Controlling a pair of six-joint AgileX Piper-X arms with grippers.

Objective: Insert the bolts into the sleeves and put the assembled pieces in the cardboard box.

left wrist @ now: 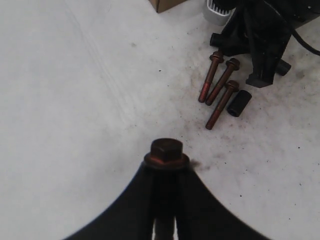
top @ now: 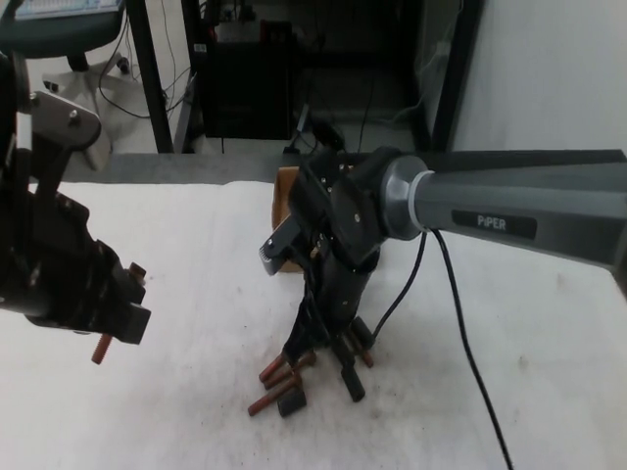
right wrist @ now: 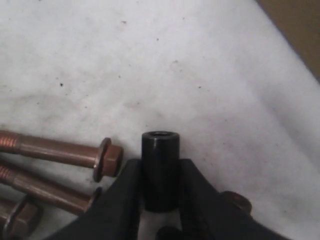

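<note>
Nearest us, in the left wrist view, the left end effector (left wrist: 166, 172) is clamped on a copper-coloured bolt (left wrist: 166, 151) whose flanged hexagon head faces the camera. In the high view its threaded shank pokes out below the fingers, near upright, above the left part of the bench (top: 196, 421).

The right end effector (right wrist: 160, 172) is closed on a black sleeve (right wrist: 160, 150) at mid-bench. Its fingers press both flanks, and the open bore is at the upper end in the wrist view, so the sleeve's long axis runs across the fingers. We cannot tell whether the sleeve is clear of the bench.

Bolt and sleeve are well apart, the sleeve lying to the bolt's right across bare bench. We judge that the coming move turns on bringing the shank's tip to that bore with both axes in line.

Three loose bolts (left wrist: 222, 80) and some spare sleeves (left wrist: 238, 103) lie beside the right end effector, with the cardboard box (top: 286, 211) just behind. The right arm's forearm (top: 558, 191) carries a printed label (top: 493, 223), which we leave unread.
</note>
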